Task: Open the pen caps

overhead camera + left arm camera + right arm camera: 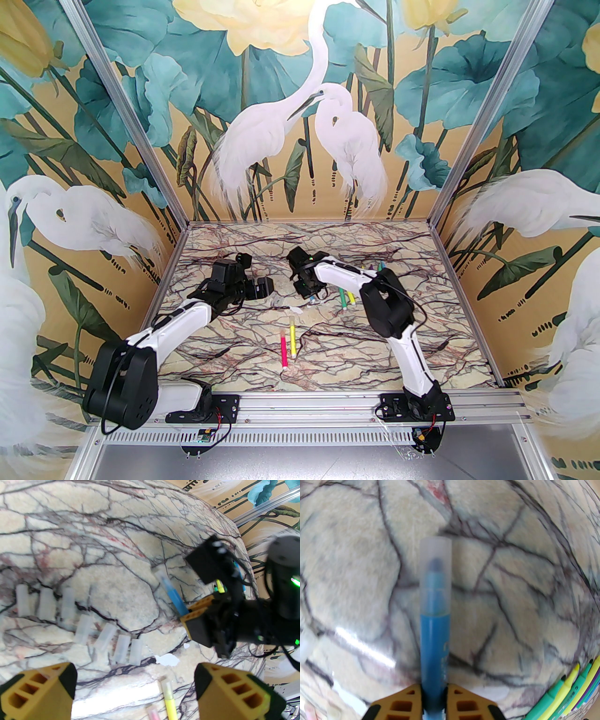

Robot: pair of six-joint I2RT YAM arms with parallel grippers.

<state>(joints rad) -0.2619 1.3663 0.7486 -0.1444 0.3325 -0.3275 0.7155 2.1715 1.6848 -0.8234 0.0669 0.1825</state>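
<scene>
Okay, my right gripper (434,689) is pinched on the blue pen (435,641) barrel; its frosted cap (435,573) is on, poking out over the marbled table (522,601). My left gripper (136,678) gapes wide and empty above the loose caps (105,637). I'd clamp squarely on the slick round cap and pull straight along the barrel.

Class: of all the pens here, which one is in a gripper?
The blue pen, clamped by its barrel in the right gripper, clear cap on; the yellow pen and pink pen lie loose on the table.
</scene>
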